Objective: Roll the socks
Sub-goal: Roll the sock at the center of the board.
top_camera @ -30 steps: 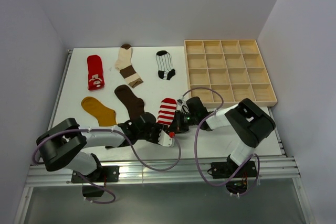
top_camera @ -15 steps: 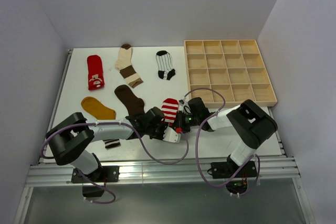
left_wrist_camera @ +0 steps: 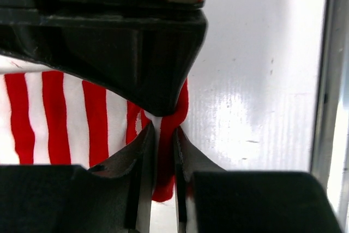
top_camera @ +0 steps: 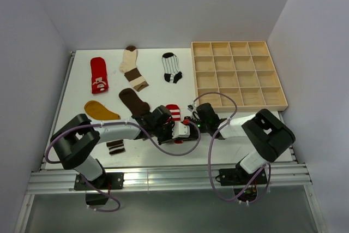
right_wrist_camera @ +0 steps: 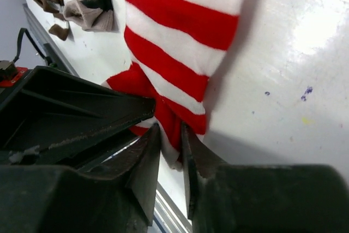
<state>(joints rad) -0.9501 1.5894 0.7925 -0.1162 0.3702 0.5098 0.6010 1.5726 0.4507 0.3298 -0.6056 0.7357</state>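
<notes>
The red-white striped sock (top_camera: 173,112) lies at the table's front middle, its near end bunched between both grippers. My left gripper (top_camera: 178,130) is shut on the sock's red end, which shows between the fingertips in the left wrist view (left_wrist_camera: 162,156) beside the stripes (left_wrist_camera: 65,118). My right gripper (top_camera: 191,124) is opening at the same end from the right; the right wrist view shows its jaws (right_wrist_camera: 170,140) at the sock's edge (right_wrist_camera: 174,53). The two grippers nearly touch.
A dark brown sock (top_camera: 132,102) and a mustard sock (top_camera: 100,111) with its striped cuff (top_camera: 115,147) lie left of the grippers. A red patterned sock (top_camera: 98,75), cream-and-brown sock (top_camera: 132,67) and white black-striped sock (top_camera: 172,67) lie further back. A wooden compartment tray (top_camera: 238,75) stands at the right.
My left gripper has closed beside the right one at the striped sock's near end. The visible length of the sock has shortened. The mustard sock's cuff has come into view.
</notes>
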